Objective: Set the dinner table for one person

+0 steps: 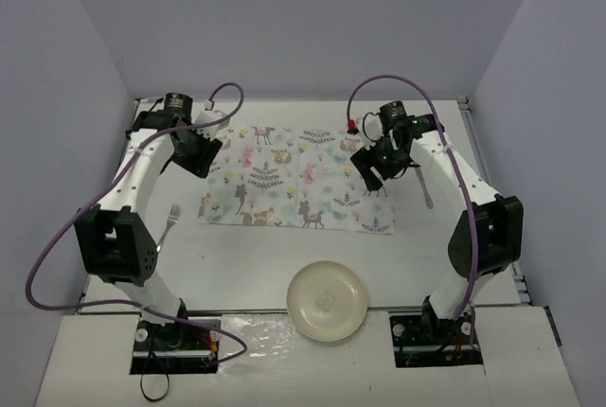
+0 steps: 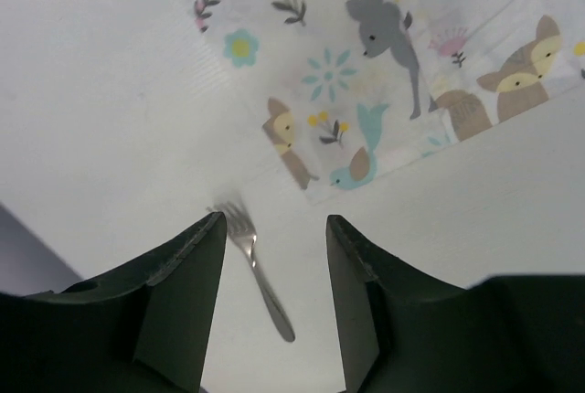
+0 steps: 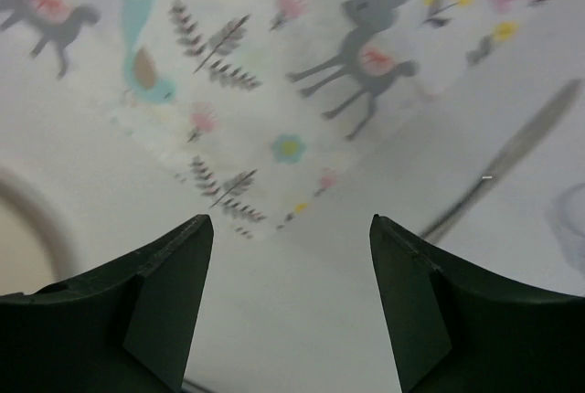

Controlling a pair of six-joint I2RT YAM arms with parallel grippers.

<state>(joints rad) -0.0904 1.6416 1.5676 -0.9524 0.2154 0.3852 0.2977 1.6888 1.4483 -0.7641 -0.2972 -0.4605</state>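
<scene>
Claws empty: left claw [image 2: 274,221] half-open, clear of fork [image 2: 270,297]; right claw [image 3: 290,221] wider.

The robot has two arms that look alike. The left arm [image 1: 137,175] and the right arm [image 1: 473,189] are made of smooth white tubes with chunky black blocks at the joints. Each has a big black box low down, one on the left [image 1: 115,244] and one on the right [image 1: 488,232]. Each stands on a black base [image 1: 175,345] [image 1: 436,341].

A long purple cable [image 1: 43,260] hangs in a wide loop from the left arm. Another purple cable [image 1: 388,78] arches over the right arm, near a small red part [image 1: 352,127].

The left gripper [image 2: 274,224] and the right gripper [image 3: 291,224] are black. Their fingers [image 2: 183,265] [image 3: 164,265] are dark, thick wedges with flat sides.
</scene>
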